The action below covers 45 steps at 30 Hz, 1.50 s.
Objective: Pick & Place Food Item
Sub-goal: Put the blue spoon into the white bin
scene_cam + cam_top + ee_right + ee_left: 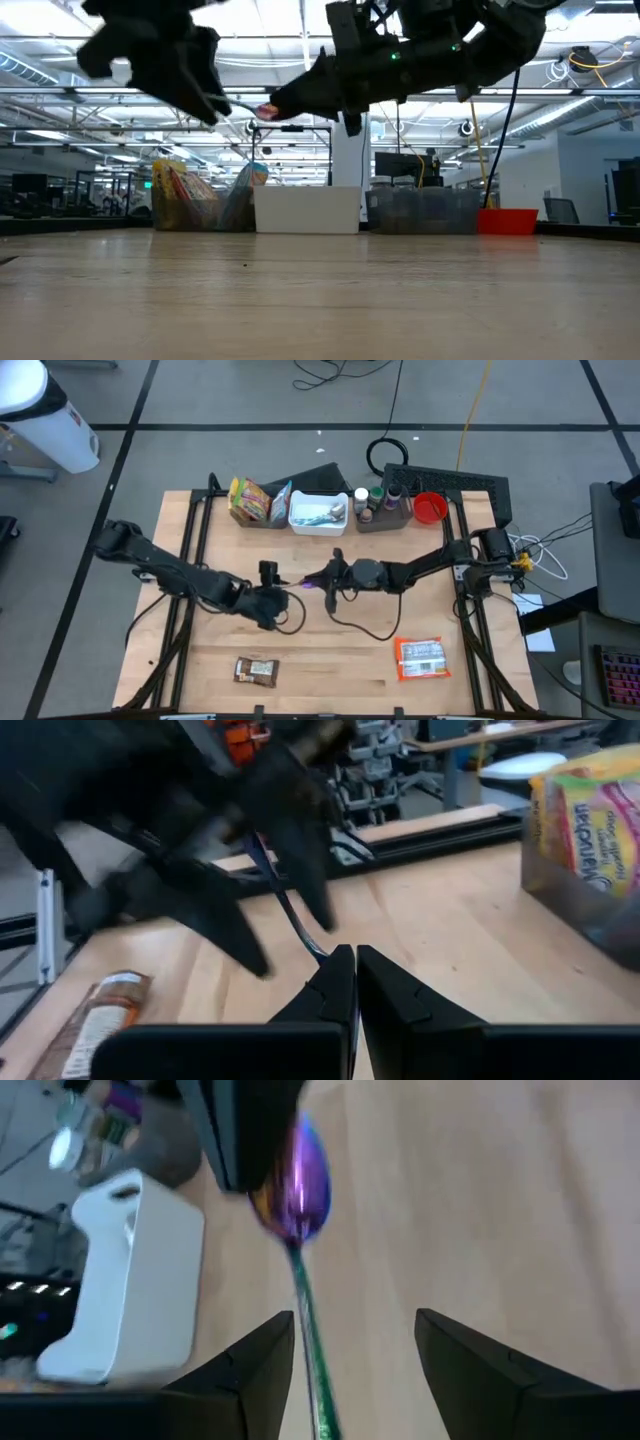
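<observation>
Wooden table (330,660) carries a brown bar (256,671) near its front edge and an orange packet (421,658) toward the front right corner. Above mid-table, the right gripper (312,581) pinches a purple spoon (303,582), whose handle lies between the left gripper's (278,600) open jaws. Snack bags (258,501) and a white bin (319,512) line the back edge.

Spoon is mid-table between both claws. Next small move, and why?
Probably bring the left claw further onto the handle and close it, to take the spoon over. Its fingers stand open on either side of the spoon's thin handle without pinching it. The right claw is shut on the bowl end, so the spoon looks carried by the right alone.
</observation>
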### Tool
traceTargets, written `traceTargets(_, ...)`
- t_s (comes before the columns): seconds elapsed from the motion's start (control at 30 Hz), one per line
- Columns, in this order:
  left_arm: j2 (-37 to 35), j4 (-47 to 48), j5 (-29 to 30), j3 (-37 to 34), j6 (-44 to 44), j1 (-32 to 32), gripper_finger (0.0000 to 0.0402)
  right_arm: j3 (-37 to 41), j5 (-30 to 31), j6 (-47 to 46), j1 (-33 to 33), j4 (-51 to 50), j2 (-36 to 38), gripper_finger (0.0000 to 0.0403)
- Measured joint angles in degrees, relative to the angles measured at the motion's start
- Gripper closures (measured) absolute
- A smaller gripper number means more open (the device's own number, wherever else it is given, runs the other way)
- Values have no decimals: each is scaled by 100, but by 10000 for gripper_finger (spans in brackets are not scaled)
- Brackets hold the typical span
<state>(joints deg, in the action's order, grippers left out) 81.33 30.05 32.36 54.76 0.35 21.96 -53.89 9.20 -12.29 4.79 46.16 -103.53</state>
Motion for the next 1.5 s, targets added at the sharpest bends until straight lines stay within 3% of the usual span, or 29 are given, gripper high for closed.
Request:
traceTargets(0.33,372,144,830,0,108,-17,210,0,-184,-9,-25,51,0,403)
traceTargets(0.77,371,553,815,490,254,-15,249,-9,-29,83,-19,99,13,403)
traceTargets(1.2,373,877,754,570,22,-93,245,-11,-5,79,-19,79,9,403)
traceTargets(1.5,380,979,623,570,-85,-179,293,-7,-5,104,-19,90,9,403)
